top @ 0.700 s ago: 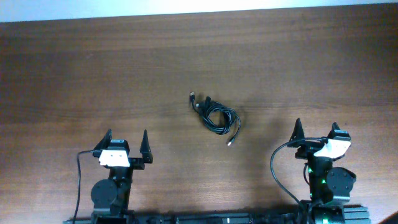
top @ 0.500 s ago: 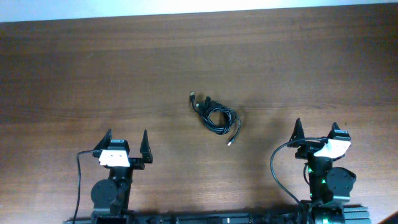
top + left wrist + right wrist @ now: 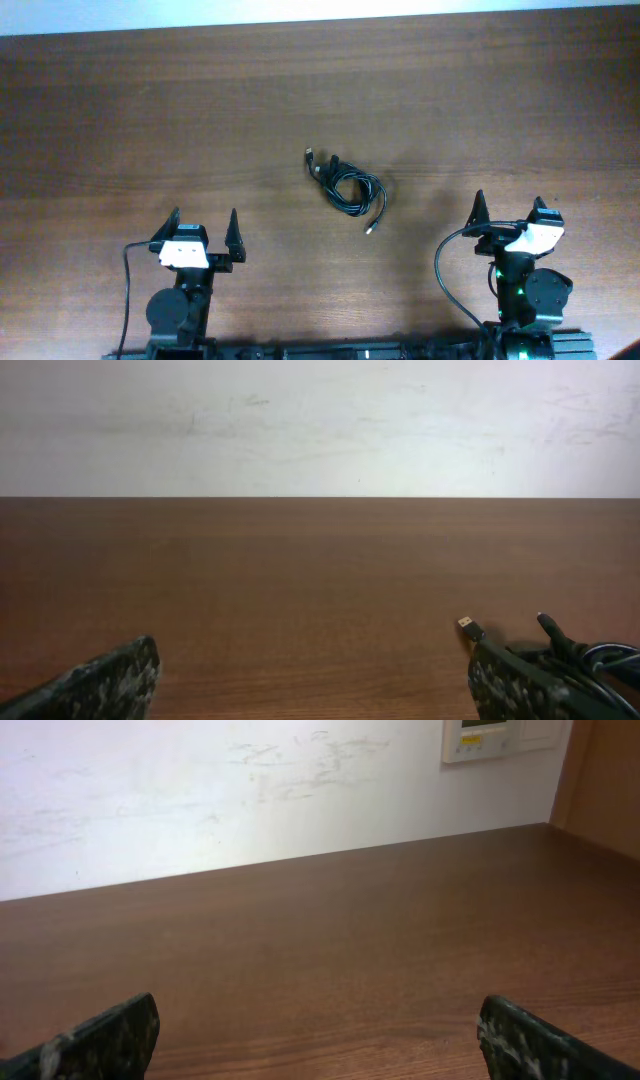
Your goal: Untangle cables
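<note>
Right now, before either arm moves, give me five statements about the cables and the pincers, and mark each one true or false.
1. The cables lie in one tangled bundle on the table. True.
2. The left pincer is shut on a cable. False: it is open and holds nothing.
3. The right pincer is open and well apart from the bundle. True.
4. The right wrist view shows the bundle straight ahead. False: no cable shows in that view; the left wrist view catches the bundle at its lower right.
5. One plug end trails out of the bundle on the side nearest the arms. True.
</note>
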